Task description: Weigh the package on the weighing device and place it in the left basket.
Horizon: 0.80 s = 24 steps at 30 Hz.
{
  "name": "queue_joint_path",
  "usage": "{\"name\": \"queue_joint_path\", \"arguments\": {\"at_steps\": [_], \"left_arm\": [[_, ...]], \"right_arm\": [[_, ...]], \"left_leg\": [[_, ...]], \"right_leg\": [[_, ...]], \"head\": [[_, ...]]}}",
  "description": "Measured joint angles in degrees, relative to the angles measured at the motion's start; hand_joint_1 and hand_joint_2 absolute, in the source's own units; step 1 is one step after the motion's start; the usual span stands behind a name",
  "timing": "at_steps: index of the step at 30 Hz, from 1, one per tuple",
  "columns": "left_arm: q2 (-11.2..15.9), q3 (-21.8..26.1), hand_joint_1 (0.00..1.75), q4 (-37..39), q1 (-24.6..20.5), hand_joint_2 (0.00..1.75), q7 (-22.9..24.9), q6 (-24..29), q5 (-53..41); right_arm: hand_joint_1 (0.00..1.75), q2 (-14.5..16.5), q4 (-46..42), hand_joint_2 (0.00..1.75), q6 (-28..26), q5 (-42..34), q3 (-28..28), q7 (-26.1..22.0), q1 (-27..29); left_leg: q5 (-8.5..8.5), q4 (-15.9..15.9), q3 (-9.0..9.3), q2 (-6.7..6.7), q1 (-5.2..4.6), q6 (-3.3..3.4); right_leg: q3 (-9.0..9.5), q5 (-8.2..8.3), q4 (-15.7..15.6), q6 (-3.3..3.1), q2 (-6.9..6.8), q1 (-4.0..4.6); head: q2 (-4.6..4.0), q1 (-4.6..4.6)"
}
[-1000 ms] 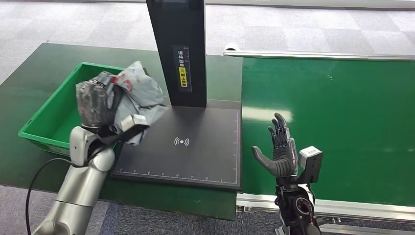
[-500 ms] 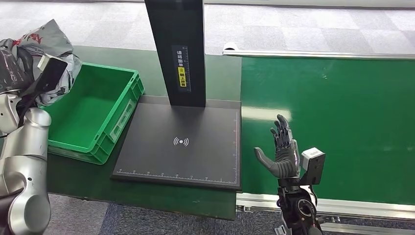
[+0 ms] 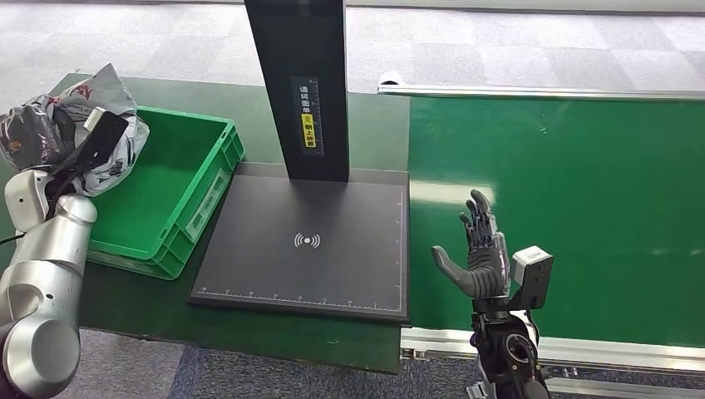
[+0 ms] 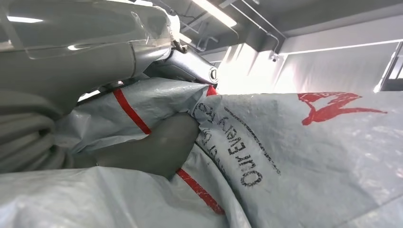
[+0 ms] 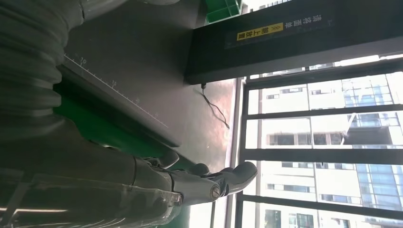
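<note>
Grey carpet tiles run behind a dark green desk [image 3: 274, 332] that carries a green basket [image 3: 212, 179] on the left and a black scale [image 3: 332, 274] with its tall post in the middle; a green belt [image 3: 565, 208] lies to the right. A second ago the left hand [image 3: 29, 137] held the package [image 3: 96, 125] up, over the scale's far-left part and the basket's right edge. Half a second ago it had swung out past the basket's far-left corner, and it now sits slightly lower and nearer the rim. The hand grips the grey bag firmly: in the left wrist view the thumb [image 4: 157, 147] presses into the crumpled plastic [image 4: 309, 156]. The package hangs above the basket's left edge, partly over the rim, not yet inside. The scale is bare, so weighing looks finished and the drop is the step in hand. The bag probably needs to come right over the basket floor before release, or it could spill outside. The right hand [image 3: 482, 253] waits empty with fingers spread upward, over the belt's near-left part, unchanged across the second.
</note>
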Motion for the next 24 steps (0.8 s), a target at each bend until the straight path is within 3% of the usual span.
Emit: {"name": "queue_joint_path", "arguments": {"at_steps": [2,4,5,24], "left_arm": [[0.0,0.1,0.74,0.5,0.0,1.75,-0.2,0.0,0.2],[0.0,0.2,0.06,1.2,-0.2,1.75,-1.9,0.0,1.8],[0.0,0.3,0.0,1.6,-0.3,1.75,-3.1,0.0,2.8],[0.0,0.2,0.0,3.9,0.1,1.75,-10.7,-0.2,16.2]], "right_arm": [[0.0,0.0,0.0,1.75,0.0,0.0,0.0,0.0,0.0],[0.0,0.0,0.1,1.75,0.0,0.0,0.0,0.0,-0.1],[0.0,0.0,0.1,1.75,0.0,-0.1,0.0,0.0,-0.1],[0.0,-0.2,2.4,1.75,0.0,-0.2,1.5,0.0,-1.8]], "left_leg": [[0.0,0.0,-0.01,-0.01,0.0,0.0],[0.0,0.0,-0.01,-0.02,0.0,0.0],[0.0,0.0,-0.01,-0.02,0.0,0.0],[0.0,0.0,-0.02,-0.01,0.0,0.0]], "right_leg": [[-0.01,0.0,0.0,0.0,0.0,0.0],[-0.01,0.0,0.0,0.0,0.0,0.0],[-0.01,0.0,0.0,0.0,0.0,0.0],[-0.01,0.01,0.0,0.01,0.0,0.0]], "head": [[0.0,0.0],[-0.01,0.01],[-0.01,0.01],[0.0,-0.01]]}}
